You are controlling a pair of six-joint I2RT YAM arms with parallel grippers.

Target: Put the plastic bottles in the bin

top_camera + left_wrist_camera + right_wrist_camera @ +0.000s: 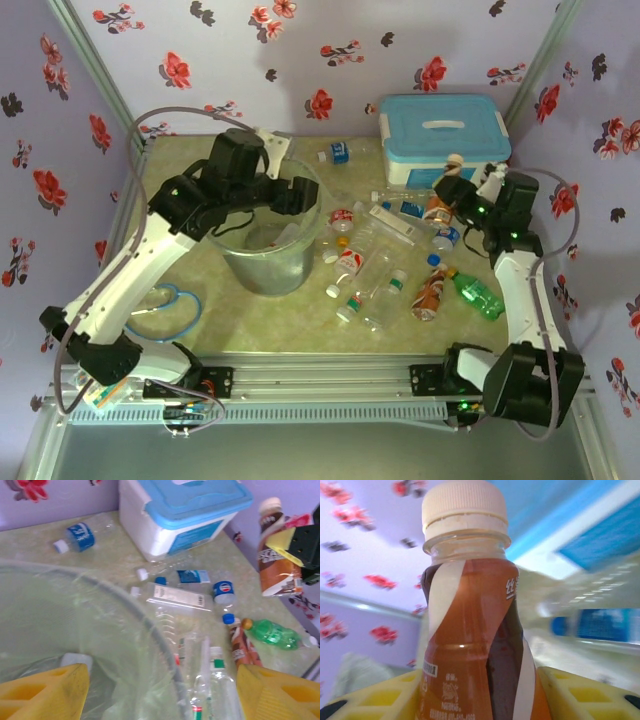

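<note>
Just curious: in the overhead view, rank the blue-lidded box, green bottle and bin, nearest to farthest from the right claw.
1. Blue-lidded box, just behind the right claw.
2. Green bottle, toward the arm bases.
3. Bin, across the table, leftward.

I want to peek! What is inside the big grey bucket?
A clear plastic bag lines the bin, and something pale lies at the bottom. In the top view, the left arm covers the rest.

Dense bottle clutter (392,222) beside bin (265,272)
</note>
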